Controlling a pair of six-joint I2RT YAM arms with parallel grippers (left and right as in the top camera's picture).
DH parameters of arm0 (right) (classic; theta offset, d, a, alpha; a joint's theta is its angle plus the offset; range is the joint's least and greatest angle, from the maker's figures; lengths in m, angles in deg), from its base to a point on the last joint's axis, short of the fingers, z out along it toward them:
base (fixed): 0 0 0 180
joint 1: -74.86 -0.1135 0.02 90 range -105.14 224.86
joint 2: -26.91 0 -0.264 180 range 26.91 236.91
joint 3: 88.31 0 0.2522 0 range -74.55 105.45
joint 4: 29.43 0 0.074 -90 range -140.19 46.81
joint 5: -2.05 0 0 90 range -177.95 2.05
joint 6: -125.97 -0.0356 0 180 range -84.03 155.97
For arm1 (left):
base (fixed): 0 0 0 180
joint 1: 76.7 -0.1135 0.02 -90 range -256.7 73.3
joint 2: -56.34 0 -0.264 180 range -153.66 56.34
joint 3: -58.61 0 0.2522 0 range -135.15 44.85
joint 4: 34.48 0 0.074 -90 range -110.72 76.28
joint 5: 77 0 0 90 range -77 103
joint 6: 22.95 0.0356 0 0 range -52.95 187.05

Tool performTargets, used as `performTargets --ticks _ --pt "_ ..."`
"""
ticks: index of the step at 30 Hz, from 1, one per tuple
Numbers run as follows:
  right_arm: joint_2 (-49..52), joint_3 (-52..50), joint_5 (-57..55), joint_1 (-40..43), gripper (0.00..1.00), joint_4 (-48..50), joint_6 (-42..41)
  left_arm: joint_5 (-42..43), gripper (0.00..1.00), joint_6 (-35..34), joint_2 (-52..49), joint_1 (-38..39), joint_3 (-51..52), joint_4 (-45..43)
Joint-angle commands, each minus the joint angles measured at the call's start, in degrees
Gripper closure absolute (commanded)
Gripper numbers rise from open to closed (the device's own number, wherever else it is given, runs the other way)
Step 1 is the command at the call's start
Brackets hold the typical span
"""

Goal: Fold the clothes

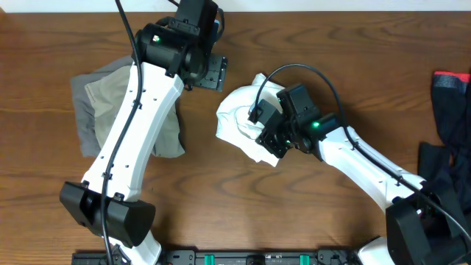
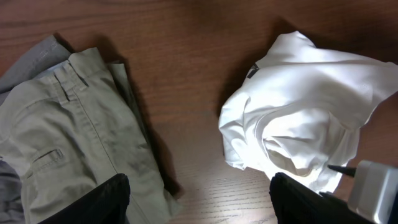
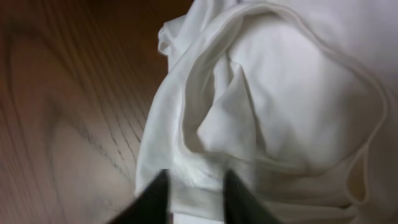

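The white T-shirt (image 1: 237, 118) lies crumpled in a heap at the table's middle, also shown in the left wrist view (image 2: 305, 106) and the right wrist view (image 3: 280, 93). My right gripper (image 1: 271, 140) is just above its near right edge, and in its own view the right gripper (image 3: 196, 183) has its two dark fingertips partly apart, straddling a flat band of the hem. My left gripper (image 1: 210, 72) hangs open above bare wood, between the T-shirt and the khaki shorts (image 1: 103, 96), with nothing in it (image 2: 199, 190). The shorts (image 2: 74, 124) lie folded on a grey piece (image 1: 82, 85).
Black garments (image 1: 449, 110) with a red edge lie at the table's right edge. The left arm's white link crosses over the shorts. Brown wood (image 1: 331, 59) shows between the heap and the black garments.
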Motion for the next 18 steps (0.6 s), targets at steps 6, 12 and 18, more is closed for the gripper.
performTargets --ticks 6,12,18 --pt "2.6 0.2 1.5 -0.6 0.60 5.6 0.8 -0.2 0.26 -0.5 0.0 -0.1 -0.3 0.1" --pt "5.3 0.2 3.8 -0.6 0.62 4.6 2.1 -0.2 0.26 -0.5 0.0 -0.1 -0.3 0.1" --pt "5.3 0.2 5.8 -0.8 0.66 1.6 3.7 -0.2 0.27 -0.5 0.0 -0.1 -0.3 0.0"
